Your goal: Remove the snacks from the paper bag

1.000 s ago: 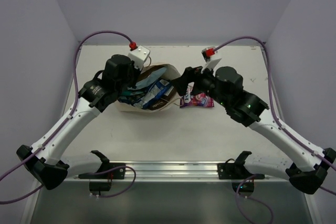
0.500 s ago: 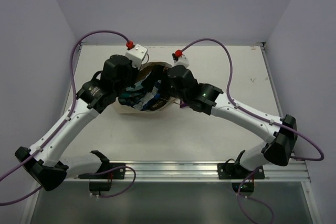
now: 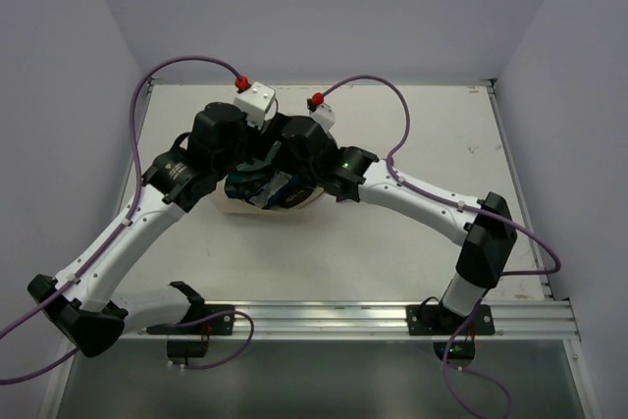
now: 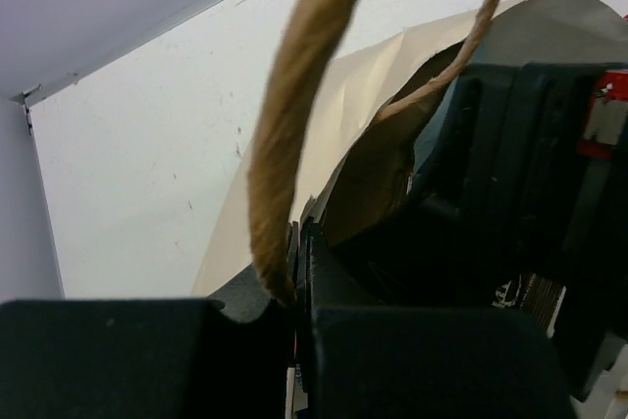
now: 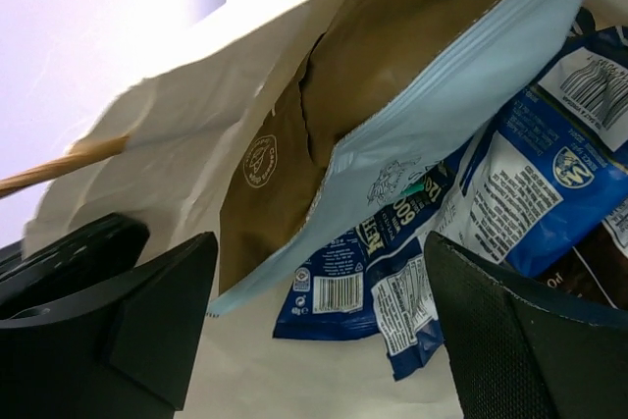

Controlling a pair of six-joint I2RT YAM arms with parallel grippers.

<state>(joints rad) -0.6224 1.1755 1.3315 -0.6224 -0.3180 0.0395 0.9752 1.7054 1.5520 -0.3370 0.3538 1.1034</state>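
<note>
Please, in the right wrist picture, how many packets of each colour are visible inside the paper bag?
Brown packet: 1
Blue-and-white packets: 2
Total: 3 clearly visible; the dark patch at the lower right edge I cannot identify.

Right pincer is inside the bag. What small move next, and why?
Probably ease the right pincer in a little and close on the brown packet: it lies topmost between the open jaws, while the left pincer holds the paper bag open.
</note>
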